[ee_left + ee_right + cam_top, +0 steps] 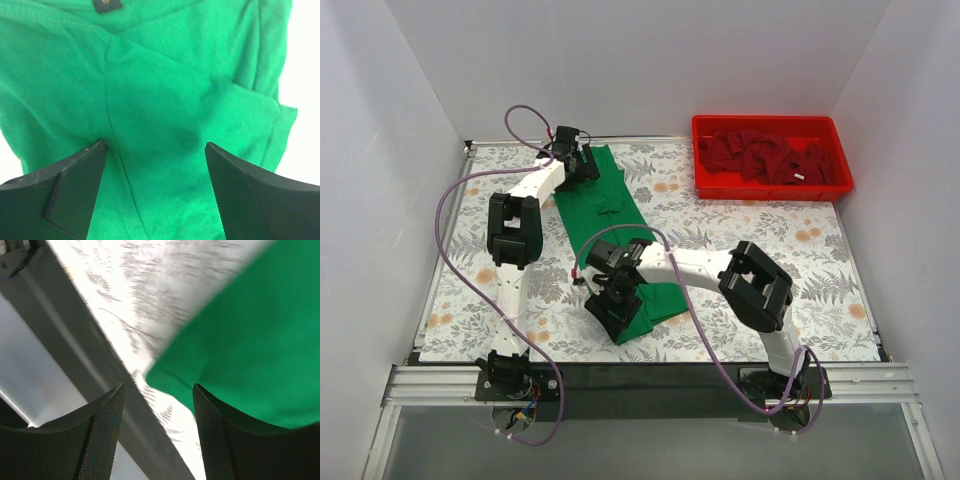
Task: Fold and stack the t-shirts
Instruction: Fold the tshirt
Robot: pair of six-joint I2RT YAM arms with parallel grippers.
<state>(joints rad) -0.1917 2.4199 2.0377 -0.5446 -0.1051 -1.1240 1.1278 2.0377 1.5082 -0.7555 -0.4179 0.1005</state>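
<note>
A bright green t-shirt point(605, 205) lies as a long strip on the table, from the far left down to the near middle. My left gripper point(582, 165) is open over its far end; the left wrist view shows green cloth point(165, 100) with a collar label between its spread fingers point(75, 192). My right gripper point(618, 312) is open at the shirt's near corner point(240, 345), fingers point(97, 440) spread just above the cloth's edge. Several dark red t-shirts point(770, 155) lie crumpled in the red bin point(775, 188).
The table has a leaf-patterned cover point(770, 260). The red bin stands at the far right corner. A metal rail point(650, 380) runs along the near edge, close under the right gripper. White walls enclose three sides.
</note>
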